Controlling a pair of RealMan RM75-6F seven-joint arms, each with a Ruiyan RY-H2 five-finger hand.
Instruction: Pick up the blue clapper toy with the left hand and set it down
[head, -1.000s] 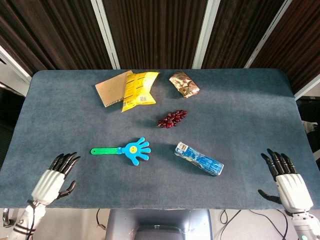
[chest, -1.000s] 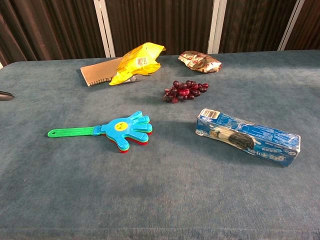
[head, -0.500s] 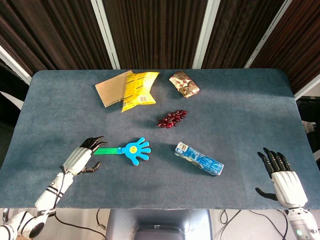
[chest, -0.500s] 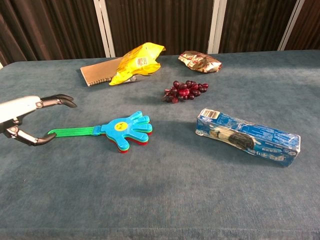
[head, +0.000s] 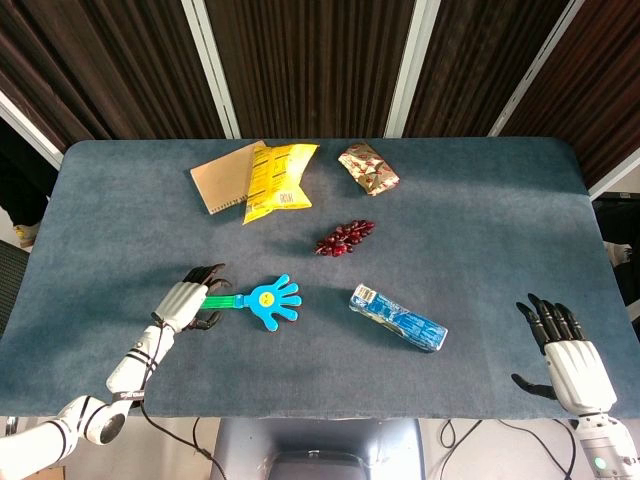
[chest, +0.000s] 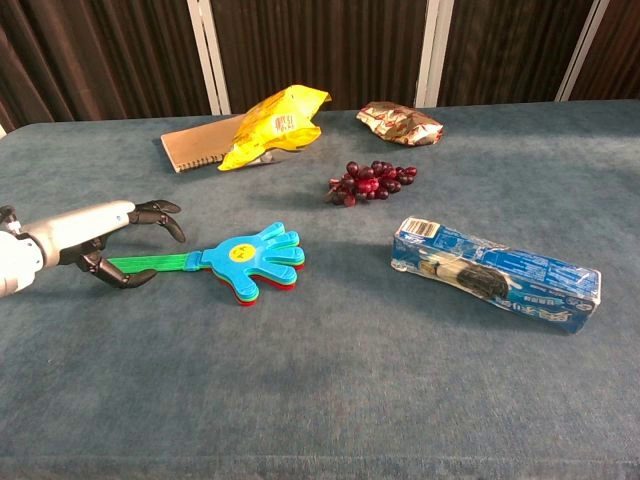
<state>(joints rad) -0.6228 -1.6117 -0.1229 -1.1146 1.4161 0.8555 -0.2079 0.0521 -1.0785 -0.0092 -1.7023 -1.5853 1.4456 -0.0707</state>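
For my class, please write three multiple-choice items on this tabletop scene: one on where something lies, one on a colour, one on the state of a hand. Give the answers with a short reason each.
1. Where do the dark red grapes lie?
A. Beyond the blue cookie packet
B. On the brown notebook
C. Beside the right hand

2. What colour is the handle of the blue hand-shaped clapper toy?
A. Red
B. Green
C. Yellow

3. What is the left hand doing?
A. Lifting the toy off the table
B. Resting far from the toy
C. Reaching around the handle, toy still on the table

Answers: 1 A, the head view shows them farther back. 2 B, the handle is green. 3 C, its fingers straddle the handle.
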